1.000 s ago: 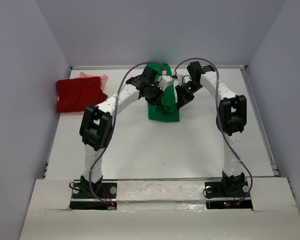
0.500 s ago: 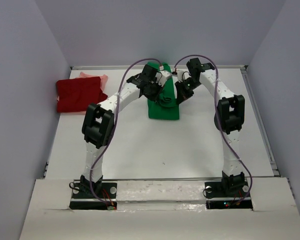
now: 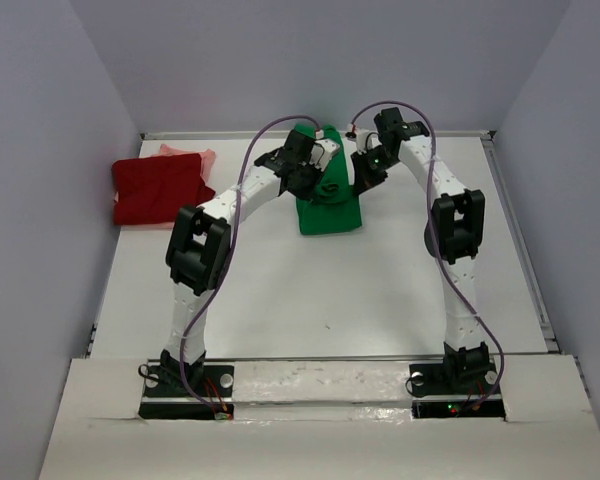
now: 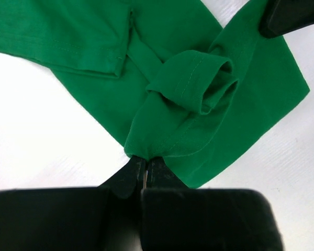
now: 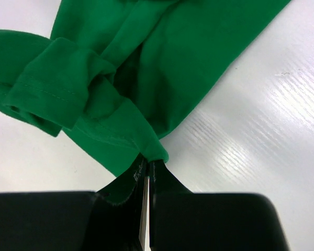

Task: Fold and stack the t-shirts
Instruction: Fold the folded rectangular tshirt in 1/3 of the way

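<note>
Left gripper (image 4: pixel 145 163): jaws clamped together on a pinch of the green t-shirt (image 4: pixel 251 99). The cloth gathers into a narrow point right at the fingertips. A hemmed sleeve (image 4: pixel 199 78) stands open as a loose tube just beyond the pinch.

Right gripper (image 5: pixel 148 167): also closed tight on the same shirt, with a thin ridge of fabric running into its tips. The same hemmed sleeve (image 5: pixel 52 83) bunches to the left of that ridge.

Near edge of the table (image 3: pixel 310 300): left arm base (image 3: pixel 185 380) and right arm base (image 3: pixel 458 378) sit side by side. Both arms reach forward and bend inward toward each other.

Centre, toward the far edge: the green t-shirt is a narrow folded strip running near to far. Its near end hangs down toward the surface. The two grippers hold it from either side, left and right, partway along its length.

Left edge, toward the far left corner: the dark red t-shirt (image 3: pixel 155 190) lies folded in a rough rectangle, well apart from the green one. The salmon-pink t-shirt (image 3: pixel 198 156) shows only as a sliver at the red shirt's far side, touching it. I cannot tell whether it runs underneath.
</note>
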You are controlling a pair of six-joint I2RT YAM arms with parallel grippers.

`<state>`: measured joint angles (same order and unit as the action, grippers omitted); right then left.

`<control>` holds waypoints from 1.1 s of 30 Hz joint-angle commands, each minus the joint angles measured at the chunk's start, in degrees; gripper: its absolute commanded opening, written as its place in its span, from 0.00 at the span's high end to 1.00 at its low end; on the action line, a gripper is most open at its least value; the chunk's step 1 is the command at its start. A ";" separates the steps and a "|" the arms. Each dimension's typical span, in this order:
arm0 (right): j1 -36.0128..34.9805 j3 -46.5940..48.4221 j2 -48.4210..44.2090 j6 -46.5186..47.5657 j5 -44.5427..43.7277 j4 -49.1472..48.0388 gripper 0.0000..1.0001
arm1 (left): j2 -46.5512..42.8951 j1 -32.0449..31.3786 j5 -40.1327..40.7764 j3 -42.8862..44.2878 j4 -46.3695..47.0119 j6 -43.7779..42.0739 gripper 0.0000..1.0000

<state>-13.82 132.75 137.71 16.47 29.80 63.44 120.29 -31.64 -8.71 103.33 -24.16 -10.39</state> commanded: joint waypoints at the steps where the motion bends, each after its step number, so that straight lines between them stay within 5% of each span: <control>1: 0.47 3.66 0.98 -1.00 -0.54 -2.27 1.00 | -0.24 0.44 3.17 2.75 1.40 0.64 1.00; 22: 0.47 8.41 3.88 -2.06 -2.03 -7.72 1.00 | 5.57 1.23 8.09 9.70 0.87 1.87 1.00; 33: 0.47 7.70 5.20 -1.53 -0.62 -10.09 1.00 | 7.59 1.40 17.58 12.16 0.96 1.43 1.00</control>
<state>-13.82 139.81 142.06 14.76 28.45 56.66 127.37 -30.63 4.58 112.68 -23.66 -9.08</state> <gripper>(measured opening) 0.025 0.027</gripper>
